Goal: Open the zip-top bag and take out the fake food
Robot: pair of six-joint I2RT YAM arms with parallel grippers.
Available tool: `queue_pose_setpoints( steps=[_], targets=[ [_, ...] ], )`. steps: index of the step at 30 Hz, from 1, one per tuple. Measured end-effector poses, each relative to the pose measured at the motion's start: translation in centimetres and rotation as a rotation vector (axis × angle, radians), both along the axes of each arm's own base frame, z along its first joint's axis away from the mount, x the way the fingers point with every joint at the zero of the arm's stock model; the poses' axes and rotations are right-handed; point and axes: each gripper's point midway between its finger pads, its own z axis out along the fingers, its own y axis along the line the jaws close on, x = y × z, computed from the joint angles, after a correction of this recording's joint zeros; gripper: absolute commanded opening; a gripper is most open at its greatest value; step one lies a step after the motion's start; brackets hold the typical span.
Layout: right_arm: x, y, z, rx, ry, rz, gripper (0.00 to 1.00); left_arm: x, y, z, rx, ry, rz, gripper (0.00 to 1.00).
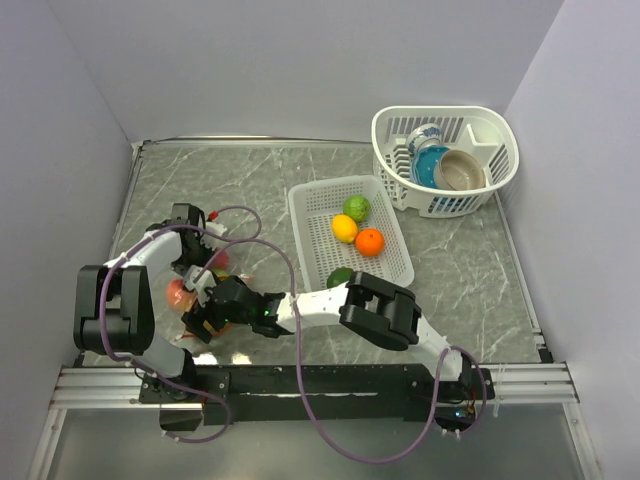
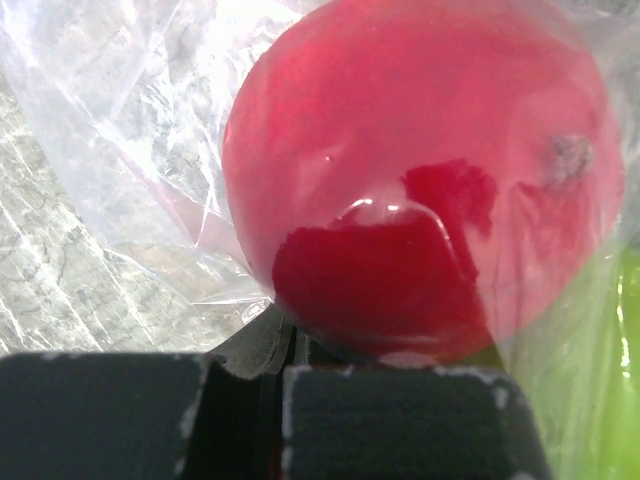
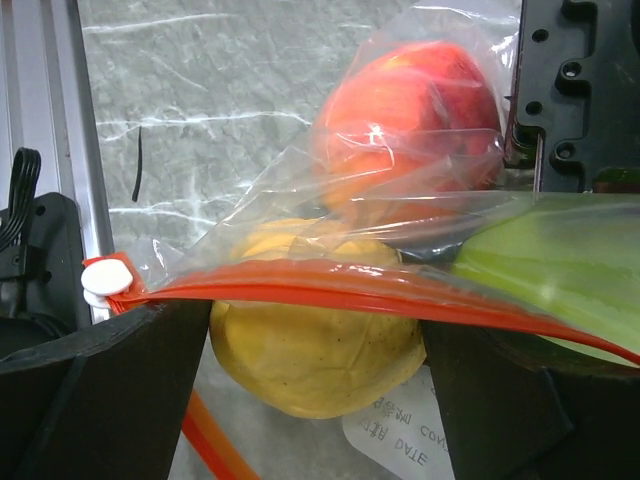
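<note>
The zip-top bag [image 1: 197, 285] lies at the near left between my two grippers. In the right wrist view its orange-red zip strip [image 3: 330, 285] runs across my fingers, mouth open. My right gripper [image 3: 318, 330] is inside the mouth, its fingers against both sides of a yellow fruit [image 3: 300, 360]. A peach-red fruit [image 3: 410, 110] and a green fruit [image 3: 560, 270] lie behind in the bag. My left gripper [image 2: 275, 365] is shut on the bag's film, right under a red fruit [image 2: 420, 180]. From above, the left gripper [image 1: 203, 272] is at the bag's far side and the right gripper [image 1: 205, 310] at its near side.
A flat white basket [image 1: 300, 215] in the middle holds a green, a yellow, an orange and a dark green fruit. A white slotted basket [image 1: 500, 130] at the back right holds blue and tan dishes. A purple cable [image 1: 285, 260] loops over the table.
</note>
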Motion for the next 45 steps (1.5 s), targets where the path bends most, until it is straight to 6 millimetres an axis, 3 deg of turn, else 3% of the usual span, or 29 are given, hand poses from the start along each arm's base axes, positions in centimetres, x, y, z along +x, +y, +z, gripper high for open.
queue_pose_setpoints(
  steps=[4, 7, 14, 17, 23, 26, 30, 32, 35, 37, 39, 40, 41, 45],
  targets=[
    [0.0, -0.2, -0.2, -0.002, -0.004, -0.002, 0.54, 0.0, 0.0, 0.0, 0.001, -0.001, 0.0, 0.01],
    [0.0, -1.4, -0.2, -0.004, -0.008, -0.02, 0.51, 0.0, 0.2, -0.1, 0.01, -0.006, 0.001, 0.01],
    [0.0, -7.1, 0.7, -0.053, -0.02, -0.092, 0.52, 0.1, 0.5, -0.2, 0.028, -0.011, 0.005, 0.01],
    [0.1, -9.0, 2.9, -0.034, -0.035, -0.116, 0.52, 0.1, 0.6, -0.2, 0.038, -0.01, 0.009, 0.01],
    [0.8, -11.6, 10.1, 0.085, -0.088, -0.163, 0.52, 0.5, 1.4, -0.4, 0.061, -0.021, 0.029, 0.01],
    [1.6, -13.4, 12.2, 0.122, -0.11, -0.202, 0.52, 0.7, 1.7, -0.4, 0.067, -0.029, 0.038, 0.01],
    [4.9, -17.3, 13.0, 0.13, -0.125, -0.329, 0.49, 0.7, 1.7, -0.4, 0.067, -0.029, 0.038, 0.01],
    [8.1, -20.1, 12.9, 0.124, -0.126, -0.459, 0.44, 0.6, 1.5, -0.2, 0.056, -0.016, 0.04, 0.01],
    [13.3, -24.9, 12.3, 0.092, -0.119, -0.707, 0.44, 0.5, 0.4, 1.0, -0.007, 0.02, 0.046, 0.01],
    [16.1, -28.2, 11.6, 0.053, -0.109, -0.862, 0.5, 1.1, -0.4, 2.2, -0.051, 0.014, 0.05, 0.01],
    [17.9, -30.2, 10.9, 0.017, -0.099, -0.966, 0.72, 1.9, -1.1, 3.4, -0.09, -0.005, 0.048, 0.01],
    [18.5, -30.6, 10.6, 0.001, -0.093, -0.997, 0.93, 2.2, -1.4, 3.8, -0.108, -0.012, 0.047, 0.01],
    [18.7, -30.7, 10.3, -0.014, -0.088, -1.014, 1.0, 2.3, -1.7, 4.1, -0.126, -0.011, 0.047, 0.01],
    [19.0, -30.9, 9.1, -0.063, -0.069, -1.044, 1.0, 1.4, -2.6, 4.1, -0.176, 0.027, 0.044, 0.01]
  ],
)
